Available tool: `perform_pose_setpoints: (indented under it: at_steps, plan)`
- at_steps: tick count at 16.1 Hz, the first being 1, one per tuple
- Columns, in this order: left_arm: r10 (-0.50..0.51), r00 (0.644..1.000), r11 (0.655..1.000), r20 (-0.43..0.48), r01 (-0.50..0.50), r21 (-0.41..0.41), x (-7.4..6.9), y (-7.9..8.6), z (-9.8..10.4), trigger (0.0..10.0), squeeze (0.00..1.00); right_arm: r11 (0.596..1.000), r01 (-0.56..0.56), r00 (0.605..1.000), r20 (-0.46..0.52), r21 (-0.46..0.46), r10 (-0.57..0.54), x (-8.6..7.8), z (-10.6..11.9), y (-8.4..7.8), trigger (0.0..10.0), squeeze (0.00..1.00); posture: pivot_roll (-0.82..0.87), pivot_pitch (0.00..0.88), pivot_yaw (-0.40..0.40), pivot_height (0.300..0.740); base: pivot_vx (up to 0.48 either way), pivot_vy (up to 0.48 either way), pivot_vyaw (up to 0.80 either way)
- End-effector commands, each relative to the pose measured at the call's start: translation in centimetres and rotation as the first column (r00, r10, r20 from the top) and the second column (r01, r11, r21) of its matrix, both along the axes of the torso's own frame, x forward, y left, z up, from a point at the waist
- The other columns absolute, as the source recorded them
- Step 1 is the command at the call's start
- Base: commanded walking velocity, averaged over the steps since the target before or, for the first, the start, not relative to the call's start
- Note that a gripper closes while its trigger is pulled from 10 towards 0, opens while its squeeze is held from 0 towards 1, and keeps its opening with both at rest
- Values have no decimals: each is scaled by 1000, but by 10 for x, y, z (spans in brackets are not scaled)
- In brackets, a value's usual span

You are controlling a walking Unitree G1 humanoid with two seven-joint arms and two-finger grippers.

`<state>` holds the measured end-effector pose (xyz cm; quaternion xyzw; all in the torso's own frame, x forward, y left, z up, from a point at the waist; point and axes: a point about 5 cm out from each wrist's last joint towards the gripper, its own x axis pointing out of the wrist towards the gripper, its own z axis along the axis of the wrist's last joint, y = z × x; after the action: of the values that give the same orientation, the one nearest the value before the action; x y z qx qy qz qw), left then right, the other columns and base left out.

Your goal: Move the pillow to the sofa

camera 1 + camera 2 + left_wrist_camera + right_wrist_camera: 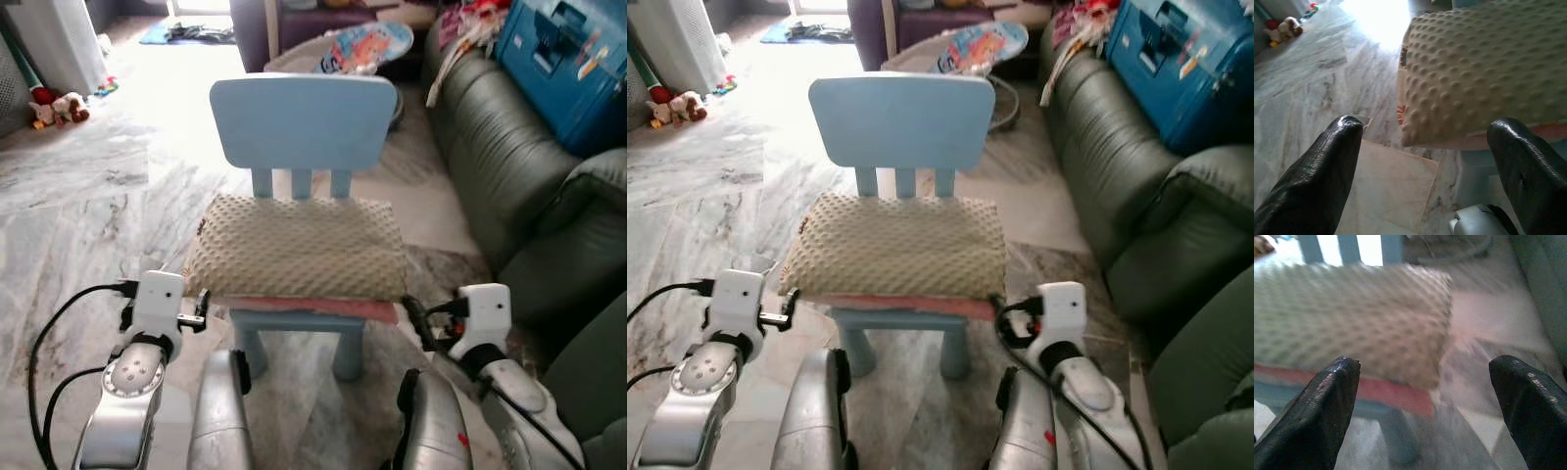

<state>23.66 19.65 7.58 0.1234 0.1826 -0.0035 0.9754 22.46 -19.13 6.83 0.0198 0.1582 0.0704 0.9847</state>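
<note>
In the left eye view both silver arms reach forward from the lower edge, one on each side of a small light-blue chair [304, 122]. The pillow [297, 247], beige with a nubbly surface, lies flat on the chair's seat over a pink layer [313, 309] that peeks out at the front edge. The left hand [196, 318] sits just off the pillow's front left corner, the right hand [419, 323] just off its front right corner. From here the black fingers are mostly hidden behind the white wrist housings. The grey-green sofa [509, 166] runs along the right side, cut off by the frame, with a blue case [568, 59] on it.

The right eye view shows the same layout.

In the left wrist view the left hand's two fingers [1317, 181] are spread wide and hold nothing; the pillow's corner lies between and beyond them, above the marble floor [1317, 93].

The right wrist view is blurred. The right hand's fingers [1317, 416] are also wide apart and empty, the pillow's corner ahead.
</note>
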Motion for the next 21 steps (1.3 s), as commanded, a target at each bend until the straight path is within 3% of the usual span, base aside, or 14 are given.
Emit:
perform_pose_setpoints:
  at_steps: [1,5,6,9,10,11,13,15,21]
  plan:
    - [-4,1000,1000,-16,4,12,7,7,0,10000,0,1000,4,998,-59,12,-4,2,-6,0,10000,0,-8,130,4,517,0,0,0]
    - [36,999,999,20,-36,19,34,25,8,10000,0,998,-60,994,-88,25,62,21,-6,11,10000,0,-38,202,1,517,0,0,0]
    - [31,999,999,20,-32,36,45,25,7,10000,0,997,-60,993,-100,38,63,35,-7,11,10000,0,-42,217,-2,517,0,0,0]
    - [52,999,998,6,-53,29,54,27,3,10000,0,994,-69,996,-54,79,74,57,0,10,10000,0,-44,249,-8,517,0,0,0]
    - [100,995,995,-11,-100,23,63,35,-1,10000,0,992,-89,996,-21,95,91,77,9,12,10000,0,-54,262,-16,517,0,0,0]
    - [123,992,992,-11,-123,27,68,40,-3,10000,0,988,-101,994,-14,117,104,85,11,15,10000,0,-56,265,-21,517,0,0,0]
    - [183,983,983,-1,-182,14,76,45,-7,10000,0,976,-137,990,-4,170,140,97,13,24,10000,0,-57,267,-41,517,0,0,0]
    - [215,976,977,46,-214,-11,85,48,-2,10000,0,972,-167,985,77,167,156,108,21,35,10000,0,-66,275,-54,517,0,0,0]
    - [288,938,957,194,-290,-16,104,58,20,10000,0,952,-219,976,58,213,211,121,14,61,10000,0,-67,301,-67,517,0,0,0]
